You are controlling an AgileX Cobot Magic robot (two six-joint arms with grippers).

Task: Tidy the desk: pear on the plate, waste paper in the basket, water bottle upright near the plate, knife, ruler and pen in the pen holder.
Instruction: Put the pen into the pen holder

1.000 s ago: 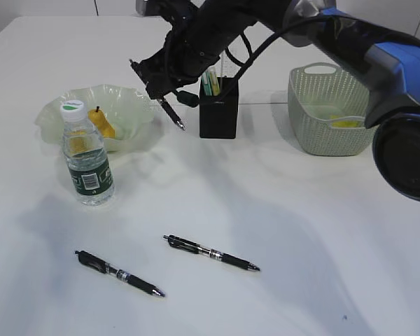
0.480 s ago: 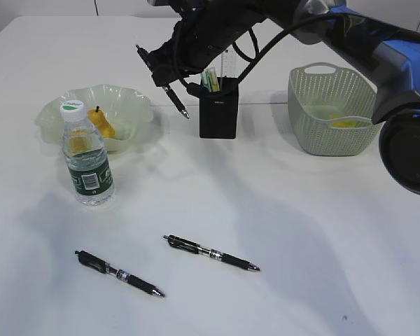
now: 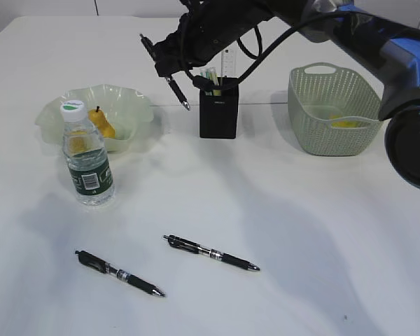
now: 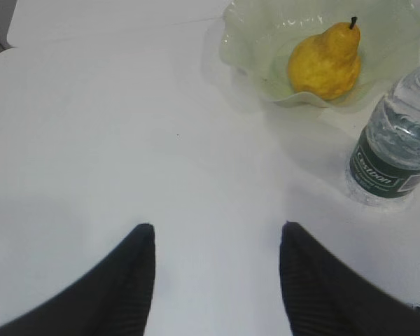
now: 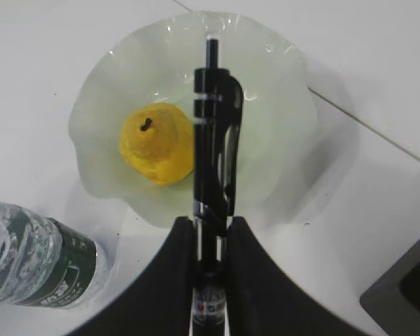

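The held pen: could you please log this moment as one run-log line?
right tool: shut on pen, raised left of pen holder | left tool: open, empty | two pens on desk

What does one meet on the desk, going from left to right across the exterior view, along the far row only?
plate with the pear → pen holder → basket

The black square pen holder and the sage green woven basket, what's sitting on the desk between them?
Nothing: in the exterior view, the white desk is bare between the black square pen holder and the sage green woven basket.
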